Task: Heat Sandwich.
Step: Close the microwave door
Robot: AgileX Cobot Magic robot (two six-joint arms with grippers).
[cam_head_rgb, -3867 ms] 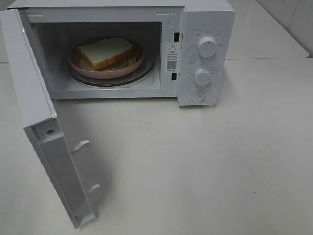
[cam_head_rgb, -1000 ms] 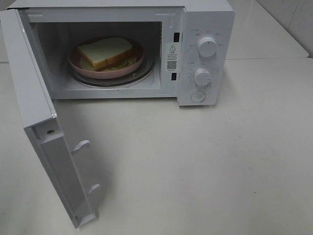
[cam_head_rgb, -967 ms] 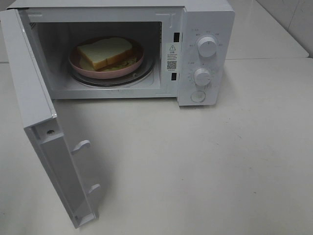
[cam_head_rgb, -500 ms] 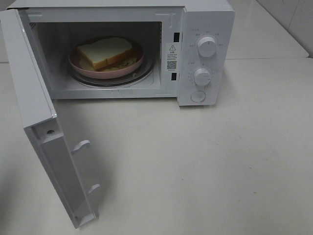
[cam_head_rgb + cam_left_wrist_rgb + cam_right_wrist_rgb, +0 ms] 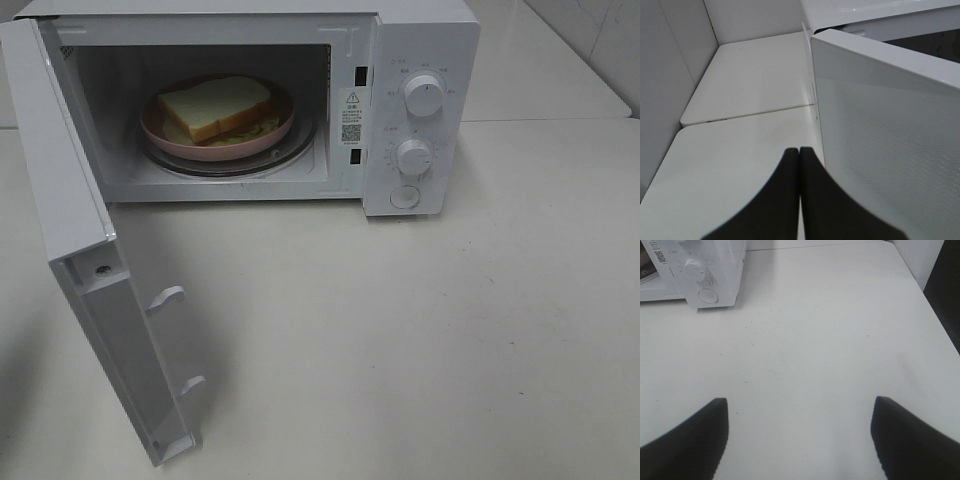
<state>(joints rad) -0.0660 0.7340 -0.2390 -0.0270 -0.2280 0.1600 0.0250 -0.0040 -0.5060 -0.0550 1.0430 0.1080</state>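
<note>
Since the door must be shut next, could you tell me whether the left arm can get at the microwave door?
Probably yes: the shut left gripper sits just beside the open door's outer face, with nothing between them.

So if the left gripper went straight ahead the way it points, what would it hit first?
Unclear: the shut left gripper points alongside the open microwave door, so it may graze that first. If it misses, the way looks free over the table toward the wall.

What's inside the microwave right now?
The sandwich lies on a pink plate, which sits on the glass turntable. The bread hides most of the filling, and the plate covers the turntable's middle.
</note>
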